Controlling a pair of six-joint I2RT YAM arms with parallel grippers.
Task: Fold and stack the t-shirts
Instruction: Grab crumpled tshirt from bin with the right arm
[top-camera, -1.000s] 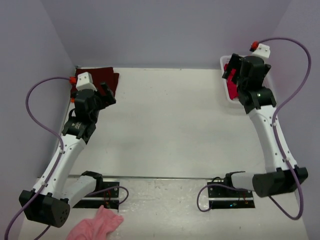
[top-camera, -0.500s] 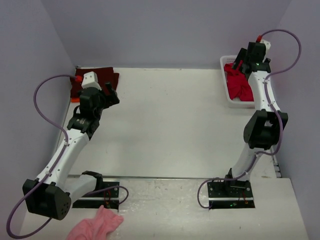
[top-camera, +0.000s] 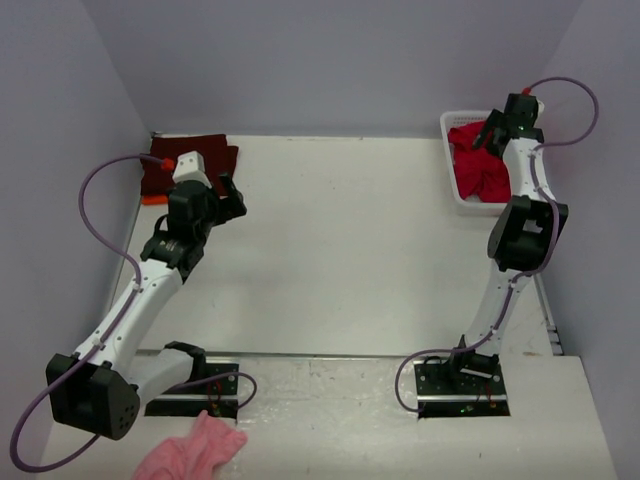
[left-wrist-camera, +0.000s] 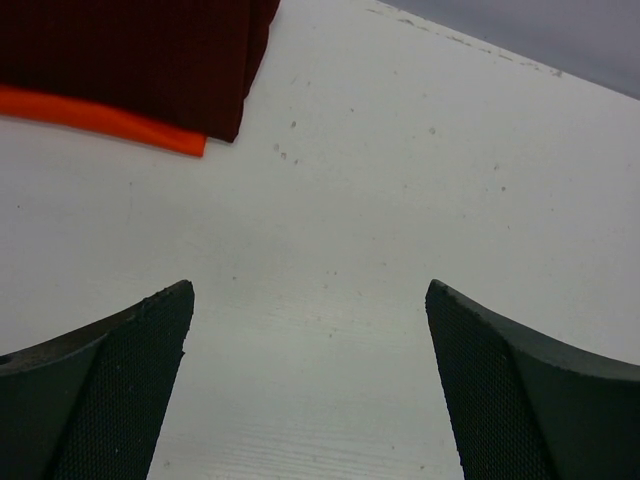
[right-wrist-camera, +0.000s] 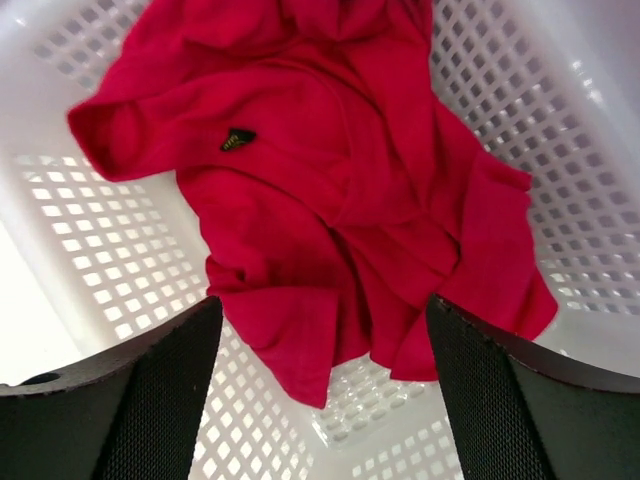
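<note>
1. The left gripper (top-camera: 228, 190) (left-wrist-camera: 308, 292) hangs over the bare white surface (top-camera: 340, 240) (left-wrist-camera: 420, 200). Its jaws are spread wide with nothing between them; in the wrist view I see only tabletop in the gap.
2. Ahead of those jaws and off to their left lies the dark maroon t-shirt (top-camera: 215, 152) (left-wrist-camera: 130, 50), folded flat in the far left corner. It is near the jaws but not touching them.
3. Under the maroon one sits the orange t-shirt (top-camera: 150, 199) (left-wrist-camera: 100, 118). Only a thin strip of it shows, poking out along the edge that faces the jaws.
4. Well behind the left jaws, down by that arm's base, a small pink fluffy cloth (top-camera: 190, 450) lies bunched at the near edge.
5. The right gripper (top-camera: 487, 135) (right-wrist-camera: 322, 305) is stretched out to the far right corner and points down into a white perforated basket (top-camera: 447, 125) (right-wrist-camera: 100, 260). Its jaws are also spread wide and hold nothing.
6. Straight ahead of the right jaws, centred in their gap, the bright red t-shirt (top-camera: 475, 172) (right-wrist-camera: 320, 180) lies crumpled on the basket floor, with a small dark tag facing up. The jaws hang well above the fabric; the tips do not touch it.
</note>
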